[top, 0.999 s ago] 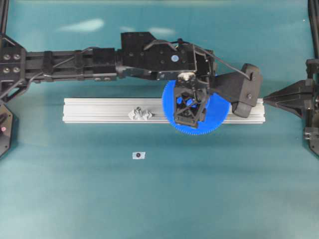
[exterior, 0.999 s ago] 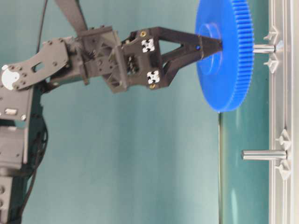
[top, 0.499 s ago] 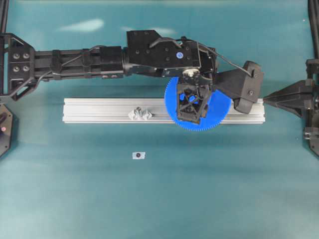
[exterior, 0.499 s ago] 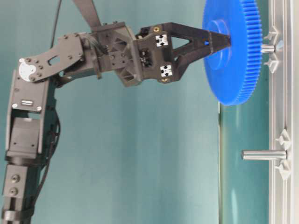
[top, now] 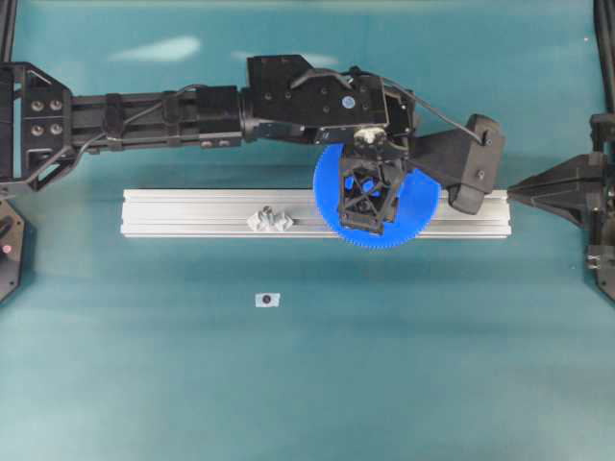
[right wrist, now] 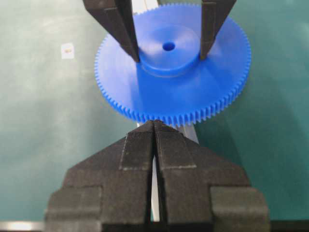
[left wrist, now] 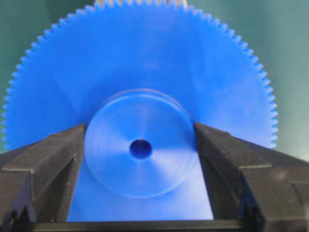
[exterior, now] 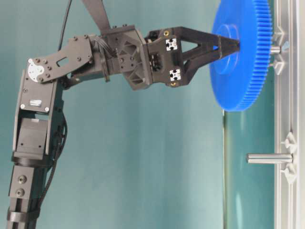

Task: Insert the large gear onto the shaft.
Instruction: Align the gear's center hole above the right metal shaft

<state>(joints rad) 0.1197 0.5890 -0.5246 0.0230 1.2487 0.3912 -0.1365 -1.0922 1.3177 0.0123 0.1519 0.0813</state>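
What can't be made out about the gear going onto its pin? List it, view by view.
- Overhead: the shaft is hidden under the large gear and the left claw.
- Table-level: only a stub of the shaft shows; whether its tip has entered the hub hole is hidden by the gear.
- Left wrist: the hub hole is too dark to show a pin inside.

The big bright-blue plastic toothed gear hangs flat, hub and centre hole facing away from the rail, just short of it. The thin silvery shaft shows behind it.
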